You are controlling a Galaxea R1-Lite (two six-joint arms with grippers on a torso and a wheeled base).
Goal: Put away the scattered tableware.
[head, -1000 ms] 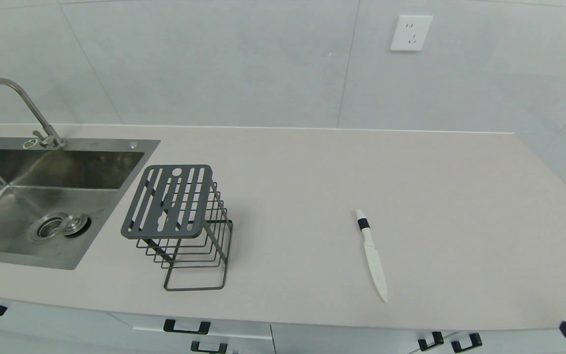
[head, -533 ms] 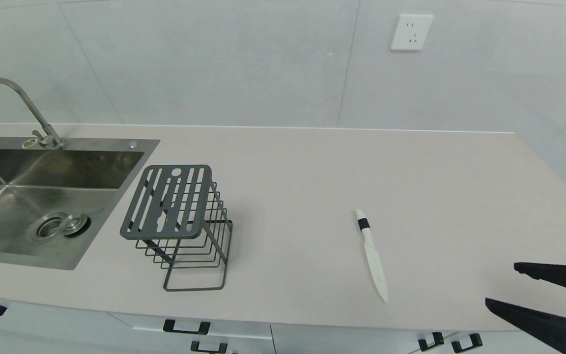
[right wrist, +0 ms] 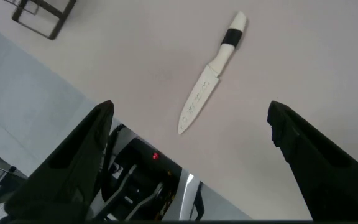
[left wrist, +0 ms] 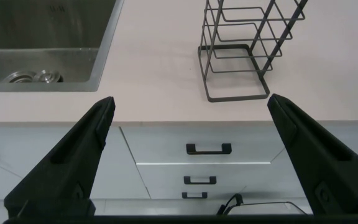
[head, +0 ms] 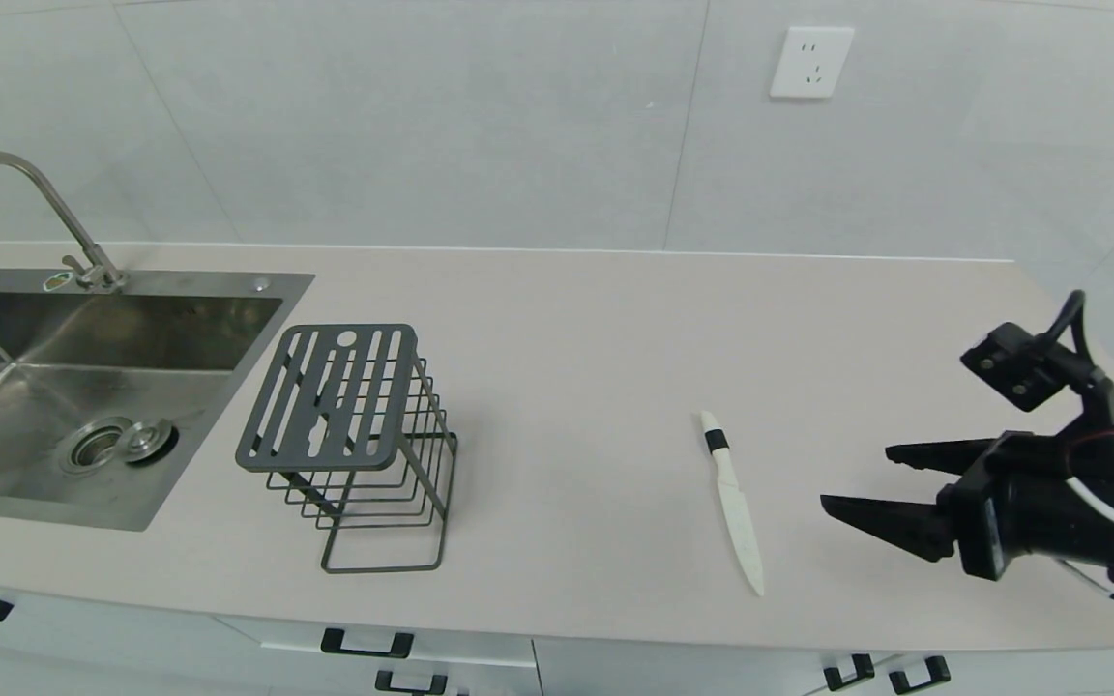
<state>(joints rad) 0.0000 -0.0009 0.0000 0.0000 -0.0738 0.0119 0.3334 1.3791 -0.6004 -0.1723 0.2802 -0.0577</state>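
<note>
A white knife (head: pixel 733 497) with a black band on its handle lies flat on the beige counter (head: pixel 596 348), blade toward the front edge; the right wrist view has it as the knife (right wrist: pixel 211 73). A dark wire knife rack (head: pixel 349 440) with a slotted top stands left of it, beside the sink; its base appears as the rack (left wrist: pixel 241 53) in the left wrist view. My right gripper (head: pixel 868 480) hovers open over the counter to the right of the knife, fingertips pointing at it, nothing between them. My left gripper (left wrist: pixel 191 121) is open below the counter's front edge, facing the drawers.
A steel sink (head: pixel 64 387) with a curved faucet (head: pixel 30 217) fills the left end of the counter. A wall socket (head: pixel 810 63) sits on the tiled wall. Drawer handles (left wrist: pixel 209 148) run under the counter front. Bare counter lies between rack and knife.
My right gripper has come in from the lower right corner, lowering and moving left over the counter toward the knife. Knife and rack have not moved.
</note>
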